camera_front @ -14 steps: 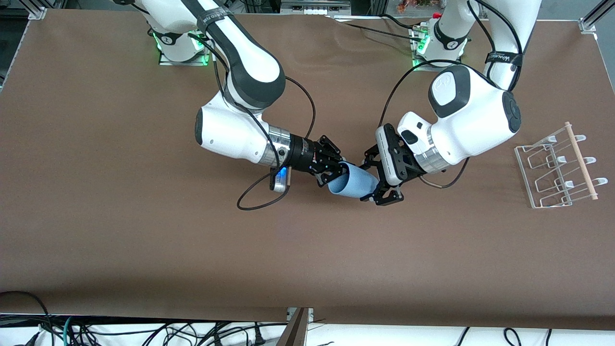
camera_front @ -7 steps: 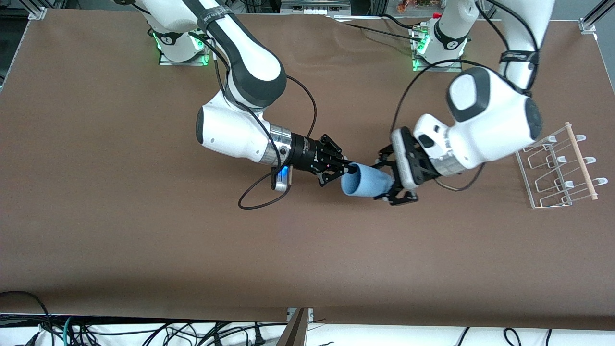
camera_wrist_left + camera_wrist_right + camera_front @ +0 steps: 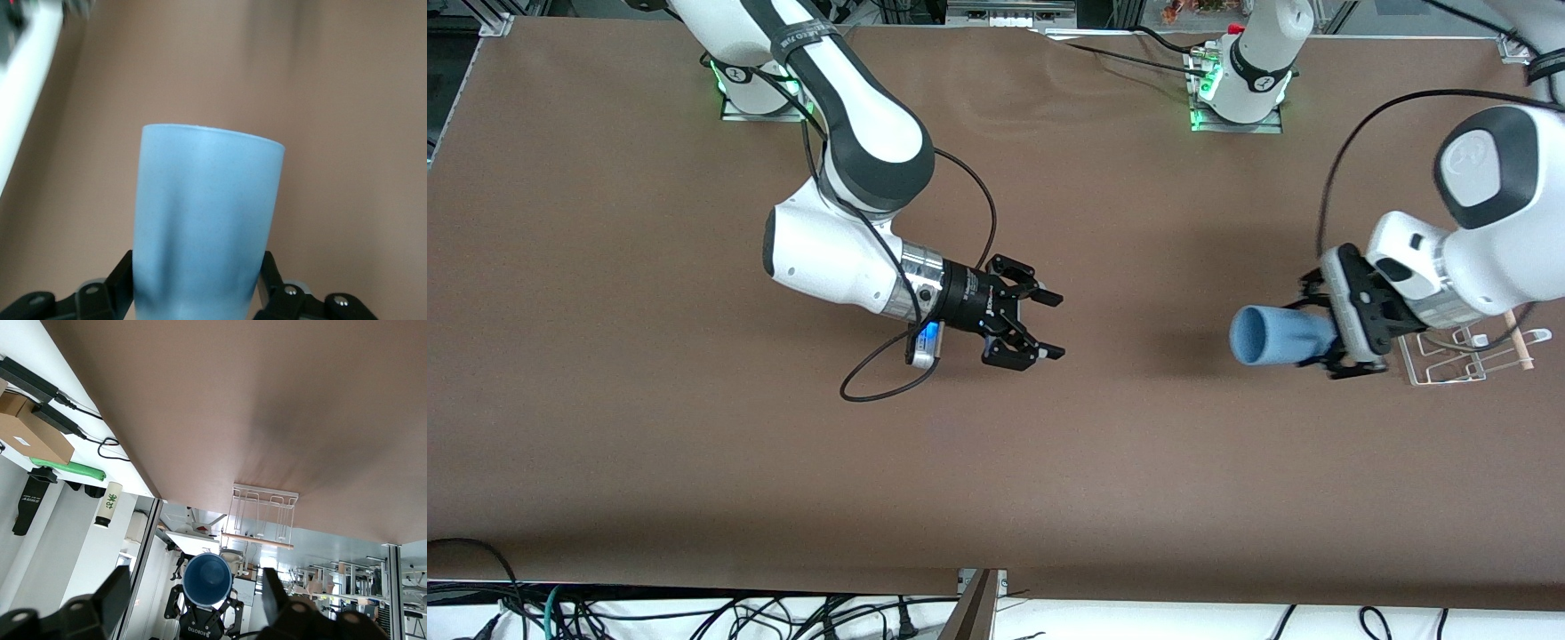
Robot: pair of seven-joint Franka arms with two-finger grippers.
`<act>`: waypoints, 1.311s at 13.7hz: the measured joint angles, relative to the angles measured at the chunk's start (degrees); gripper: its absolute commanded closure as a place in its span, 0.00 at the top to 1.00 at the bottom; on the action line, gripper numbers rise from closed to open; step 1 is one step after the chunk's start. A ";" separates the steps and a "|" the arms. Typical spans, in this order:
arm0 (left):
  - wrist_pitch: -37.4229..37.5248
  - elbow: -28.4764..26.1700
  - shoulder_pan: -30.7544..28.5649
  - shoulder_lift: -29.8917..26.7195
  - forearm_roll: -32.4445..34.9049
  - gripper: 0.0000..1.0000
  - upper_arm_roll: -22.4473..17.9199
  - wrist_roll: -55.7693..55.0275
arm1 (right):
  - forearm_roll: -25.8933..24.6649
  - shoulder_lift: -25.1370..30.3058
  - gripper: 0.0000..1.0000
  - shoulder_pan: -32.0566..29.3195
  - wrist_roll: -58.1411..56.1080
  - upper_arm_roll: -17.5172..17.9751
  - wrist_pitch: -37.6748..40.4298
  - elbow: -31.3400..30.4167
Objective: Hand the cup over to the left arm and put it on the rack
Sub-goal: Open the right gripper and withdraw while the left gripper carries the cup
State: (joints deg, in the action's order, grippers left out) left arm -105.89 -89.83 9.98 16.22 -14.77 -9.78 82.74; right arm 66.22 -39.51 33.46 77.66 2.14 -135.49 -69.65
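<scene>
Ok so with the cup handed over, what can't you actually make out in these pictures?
- Front view: most of the rack is hidden by the left arm.
- Left wrist view: the base of the cup is cut off by the edge, where the left gripper is shut on it.
- Right wrist view: the right gripper has open fingers, their bases cut off by the edge.

Front view: high, across the table, looking down at both arm bases along its top edge; covers the whole tabletop. Left wrist view: right behind the left gripper, very close, the cup in the lower middle of it, bare table past it. Right wrist view: behind the right gripper, looking low along the table toward the left arm's end. Shared: all three see the cup; front and right wrist views both see the rack.
</scene>
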 measured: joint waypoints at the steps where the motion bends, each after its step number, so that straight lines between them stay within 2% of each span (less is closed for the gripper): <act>1: 0.62 0.21 -0.68 -0.36 6.01 0.00 -0.33 0.19 | -1.27 0.02 1.00 -0.40 -0.31 -0.02 0.83 0.03; 5: 4.69 -0.20 -2.17 -0.87 28.86 0.00 -0.65 0.97 | -13.62 1.25 1.00 -1.35 -2.46 -0.52 8.33 -0.13; 8: 4.87 -4.15 -3.05 -1.13 46.91 0.00 -0.76 0.99 | -23.75 3.42 1.00 -1.75 -4.30 -4.00 19.13 -1.39; 10: 1.95 -8.64 -4.02 -1.62 56.93 0.00 -0.78 0.12 | -27.20 4.52 1.00 -2.02 -9.57 -6.71 23.40 -2.06; 12: -2.48 -13.17 -6.34 -1.72 62.30 0.00 -0.89 -1.40 | -27.66 5.51 1.00 -2.20 -18.35 -10.64 28.15 -2.18; 14: -5.89 -17.85 -8.29 -1.72 69.56 0.00 -0.97 -4.98 | -28.39 7.88 1.00 -2.41 -25.39 -15.26 36.08 -2.06; 18: -10.17 -23.12 -10.04 -1.75 76.46 0.00 -1.00 -13.20 | -37.76 17.57 1.00 -2.81 -47.31 -23.88 53.01 -2.02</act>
State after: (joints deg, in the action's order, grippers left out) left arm -116.06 -112.95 -0.06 14.47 61.68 -10.77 69.54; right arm 28.46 -21.95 30.64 30.35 -21.74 -82.48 -71.67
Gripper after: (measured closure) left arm 0.247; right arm 0.000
